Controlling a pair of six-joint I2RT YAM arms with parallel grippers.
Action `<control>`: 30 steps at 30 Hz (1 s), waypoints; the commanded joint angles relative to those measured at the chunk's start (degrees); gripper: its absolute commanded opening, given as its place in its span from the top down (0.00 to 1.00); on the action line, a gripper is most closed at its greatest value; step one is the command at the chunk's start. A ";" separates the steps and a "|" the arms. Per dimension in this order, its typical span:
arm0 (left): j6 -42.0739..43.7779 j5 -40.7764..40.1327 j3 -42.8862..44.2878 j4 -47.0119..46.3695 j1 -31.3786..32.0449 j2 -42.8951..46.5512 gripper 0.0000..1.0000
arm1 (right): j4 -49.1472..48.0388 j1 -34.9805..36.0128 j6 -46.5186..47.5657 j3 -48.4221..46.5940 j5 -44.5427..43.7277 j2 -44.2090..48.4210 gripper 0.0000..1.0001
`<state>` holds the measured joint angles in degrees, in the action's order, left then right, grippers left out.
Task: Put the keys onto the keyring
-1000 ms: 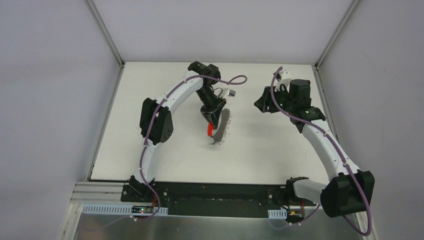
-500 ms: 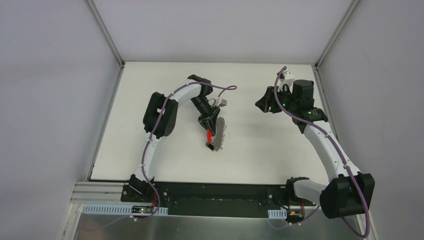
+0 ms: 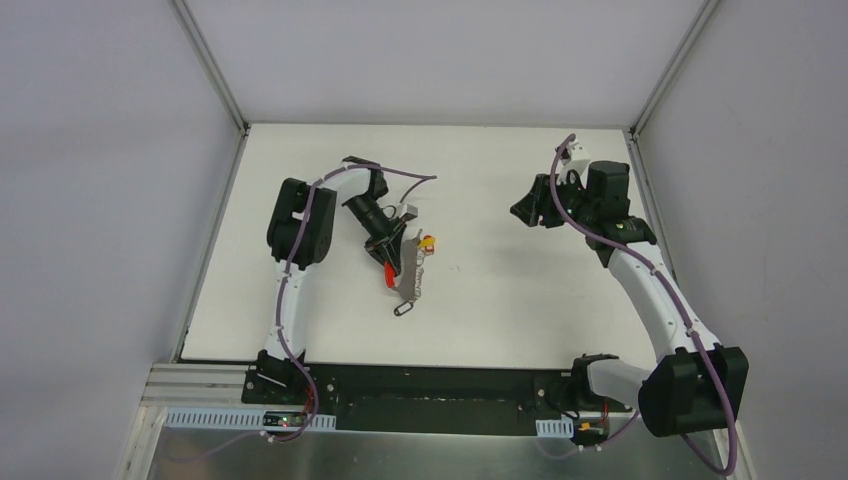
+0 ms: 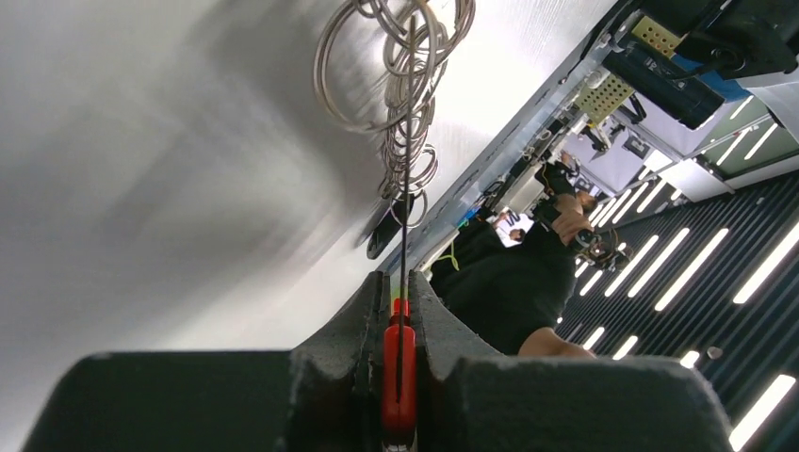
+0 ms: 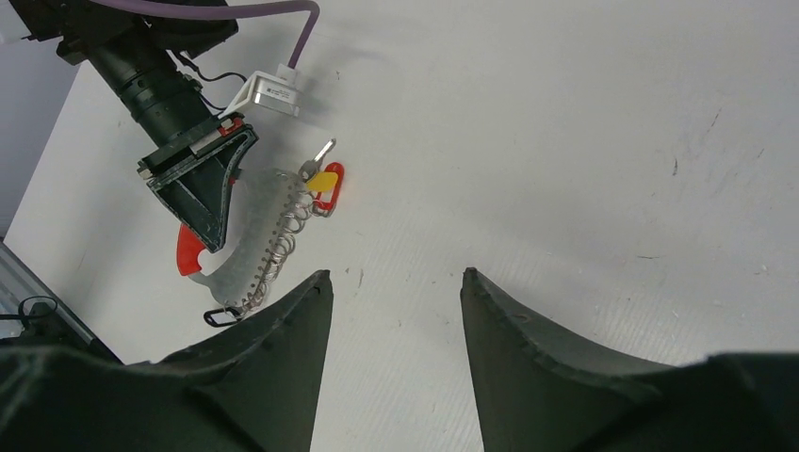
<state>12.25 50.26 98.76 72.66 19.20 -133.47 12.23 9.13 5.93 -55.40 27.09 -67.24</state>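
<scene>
My left gripper is shut on the thick red arc of the keyring, left of the table's middle. The ring's grey metal part carries a row of small wire loops and ends in a black clip. In the left wrist view the loops hang edge-on past the jaws. Two keys, one yellow-headed and one red-headed, lie at the ring's far end. My right gripper hovers open at the far right, apart from them; its open gripper frames bare table.
The white table ends in metal rails at the back and sides. A black base strip runs along the near edge. The left arm's purple cable and white connector hang just behind its gripper.
The left arm has swung left and slightly forward, carrying the keyring with it. The yellow and red key heads now show at the ring's far end. The right arm has hardly moved.
</scene>
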 commanded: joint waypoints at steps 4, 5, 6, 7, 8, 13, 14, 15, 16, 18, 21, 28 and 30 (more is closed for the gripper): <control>4.82 -1.47 -2.82 1.79 -4.47 6.45 1.00 | -2.29 -0.68 -1.02 0.27 1.74 -0.06 0.44; 4.66 -1.68 -3.21 1.50 -5.12 6.70 1.00 | -2.42 -0.75 -1.08 0.33 1.78 -0.07 0.44; 4.53 -1.98 -3.50 1.37 -5.73 6.90 1.00 | -2.41 -0.77 -1.10 0.31 1.90 -0.15 0.44; 4.54 -2.16 -3.75 1.44 -6.18 6.98 1.00 | -2.31 -0.78 -1.08 0.29 1.99 -0.24 0.44; 4.61 -2.33 -4.01 1.66 -6.69 6.88 1.00 | -2.31 -0.78 -1.05 0.29 2.12 -0.32 0.44; 5.27 -4.42 -5.56 1.55 -8.17 7.34 0.94 | -2.25 -0.86 -1.00 -0.08 2.44 -0.76 0.43; 5.20 -4.75 -5.81 1.33 -8.40 7.29 0.92 | -2.34 -0.86 -0.96 -0.07 2.52 -0.91 0.43; 5.17 -5.03 -5.93 1.20 -8.68 7.22 0.91 | -2.30 -0.84 -0.95 -0.13 2.59 -1.03 0.43; 5.21 -5.41 -6.02 1.19 -8.88 7.04 0.90 | -2.33 -0.86 -0.95 -0.19 2.68 -1.19 0.43; 5.00 -5.95 -6.33 0.90 -9.28 6.74 0.88 | -2.31 -0.86 -0.95 -0.22 2.85 -1.44 0.43; 4.86 -7.26 -6.60 0.67 -9.65 6.89 0.84 | -2.23 -0.86 -1.06 -0.40 3.09 -1.70 0.43; 4.59 -10.94 -7.18 -0.27 -10.27 8.96 0.63 | -2.04 -0.86 -1.09 -0.86 3.58 -1.91 0.43; 4.62 -12.40 -7.18 -0.52 -10.45 9.86 0.57 | -2.07 -0.90 -1.04 -0.69 3.54 -1.69 0.43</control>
<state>15.92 41.19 91.85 71.26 9.63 -128.66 12.19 8.69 5.32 -55.35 29.34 -69.12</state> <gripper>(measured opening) 0.383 0.573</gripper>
